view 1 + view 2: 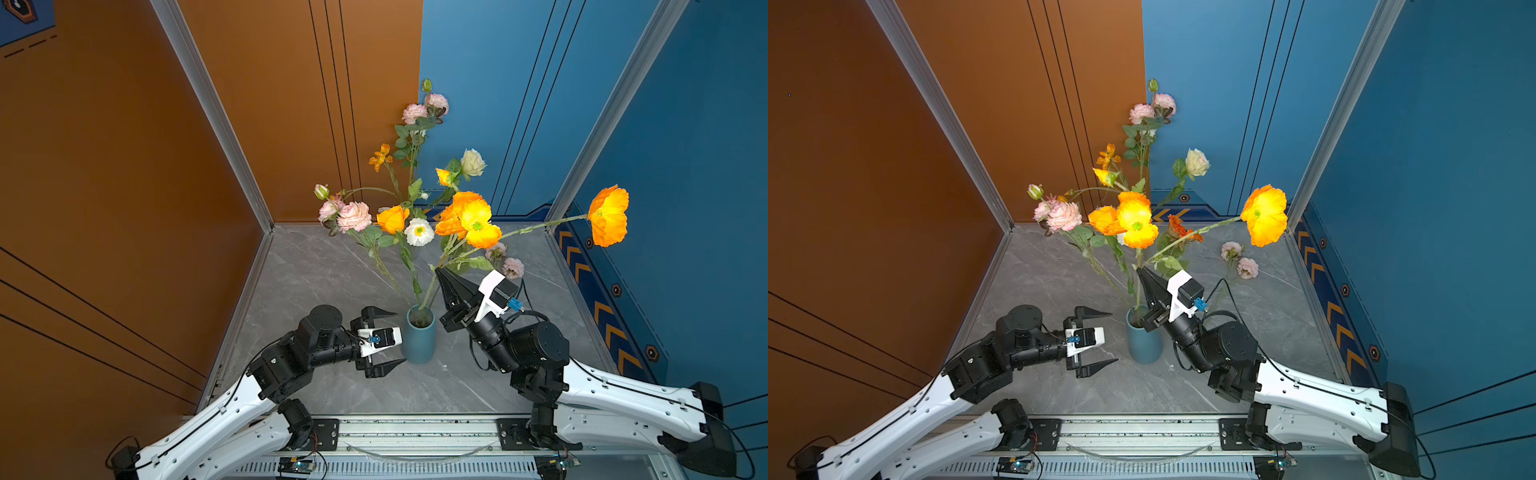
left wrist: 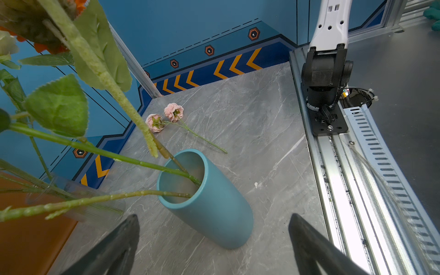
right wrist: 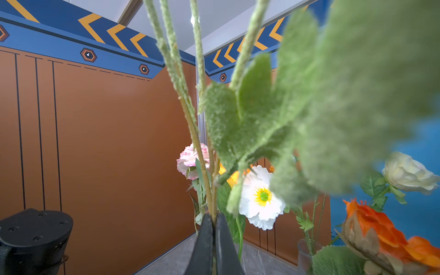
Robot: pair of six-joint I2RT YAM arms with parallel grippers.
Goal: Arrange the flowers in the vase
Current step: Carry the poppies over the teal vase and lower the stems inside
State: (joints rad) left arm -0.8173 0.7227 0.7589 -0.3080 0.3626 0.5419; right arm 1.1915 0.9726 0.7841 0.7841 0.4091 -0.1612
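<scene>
We see a teal vase [image 1: 419, 345] on a grey marbled table [image 1: 332, 270], orange-yellow flowers [image 1: 473, 220] at one o'clock, pink blooms [image 1: 353, 216] at eleven, a rust-orange wall [image 1: 124, 166] at nine, orange chevrons [image 1: 604, 316] on blue at three.

Bright, even light with soft shadows. The fuzzy green leaves [image 3: 357, 95] near the right wrist lens are out of focus; the silver slotted rail [image 2: 392, 190] curves from distortion.
</scene>
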